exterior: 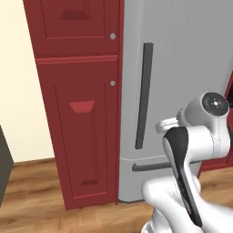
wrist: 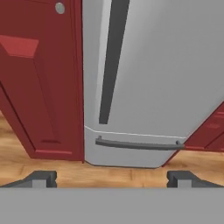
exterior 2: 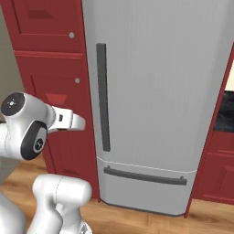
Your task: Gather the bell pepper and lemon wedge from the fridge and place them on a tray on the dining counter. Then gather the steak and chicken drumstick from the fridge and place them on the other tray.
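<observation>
The grey fridge [exterior: 182, 68] [exterior 2: 155, 91] [wrist: 166, 65] stands straight ahead with its door shut, so the bell pepper, lemon wedge, steak and chicken drumstick are hidden. A dark vertical handle [exterior: 144, 95] [exterior 2: 103, 96] [wrist: 113, 57] runs down the door's left side. Below it is a drawer with a horizontal handle [exterior 2: 145, 176] [wrist: 138, 145]. My gripper [wrist: 111, 178] is open and empty, pointing at the fridge's lower part from a short distance away. The trays and the dining counter are out of view.
Tall red cabinets [exterior: 77, 113] [exterior 2: 45, 45] [wrist: 39, 78] adjoin the fridge on the left. More red cabinetry [exterior 2: 219, 169] with a dark recess [exterior 2: 225, 114] stands to its right. Wooden floor [exterior: 36, 200] lies in front, and a dark object [exterior: 3, 168] sits at the far left.
</observation>
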